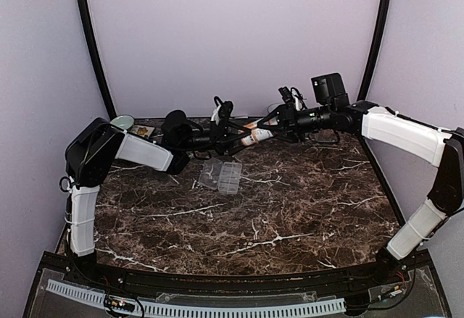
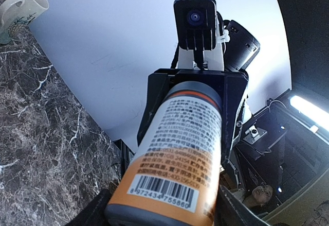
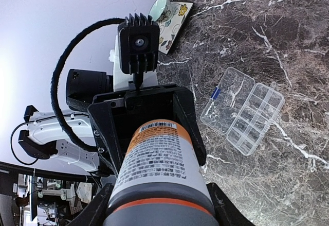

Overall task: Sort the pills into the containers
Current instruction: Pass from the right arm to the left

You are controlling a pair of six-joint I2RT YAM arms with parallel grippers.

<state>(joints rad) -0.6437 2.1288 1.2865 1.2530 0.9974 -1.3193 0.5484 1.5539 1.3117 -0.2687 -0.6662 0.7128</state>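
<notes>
Uncapping step: right pincer (image 3: 159, 208) pinches bottle (image 3: 157, 164) cap end; left pincer (image 2: 164, 210) flanks base, clamp unclear. Next you need a firm left grip, then twist.

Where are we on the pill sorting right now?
Done: the organizer box lies open on the table. In hand: the bottle hangs between both arms, the right gripper clamped on its grey cap end, the left gripper around its base. Left: opening it and all the sorting; I see no pills in the compartments.
</notes>
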